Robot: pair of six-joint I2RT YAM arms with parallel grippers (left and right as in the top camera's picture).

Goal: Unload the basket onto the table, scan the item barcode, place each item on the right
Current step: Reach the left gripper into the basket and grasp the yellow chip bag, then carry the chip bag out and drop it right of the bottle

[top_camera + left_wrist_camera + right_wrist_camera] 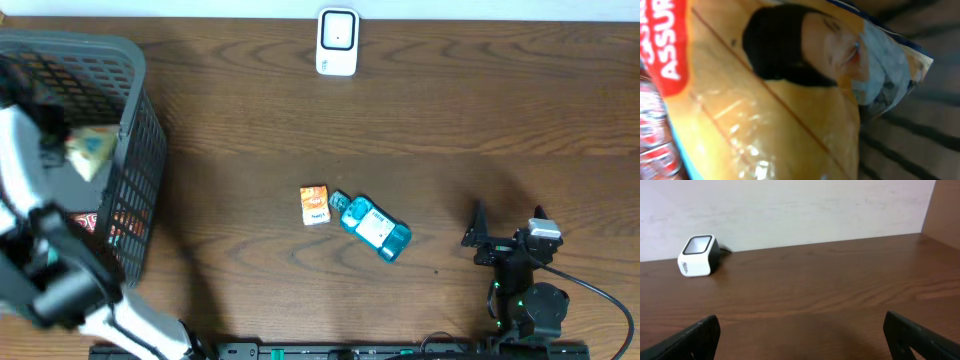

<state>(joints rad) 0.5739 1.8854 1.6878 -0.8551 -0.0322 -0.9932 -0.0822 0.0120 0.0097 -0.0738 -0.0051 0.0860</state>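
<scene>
On the counter (250, 120): one scanner (337, 42), one orange box (314, 204), one blue bottle (375, 228), one basket (135, 110). Inside it, two packets (90, 152) visible. Two arms: one white arm (60, 270), one black arm (525, 285).

The light is soft and even, bright enough throughout. Between the right gripper (802, 330) and its dark fingers (695, 337), a faint, fuzzy shadow lies on the wood. The view ahead of them to the scanner (697, 256) is crisp. Seen from overhead, the table (450, 100) has a dull sheen, and the left arm (40, 250) smears into blur. Close against the left wrist's lens, the packet (765, 110) is slightly out of focus, with small glints on its wrapper.
</scene>
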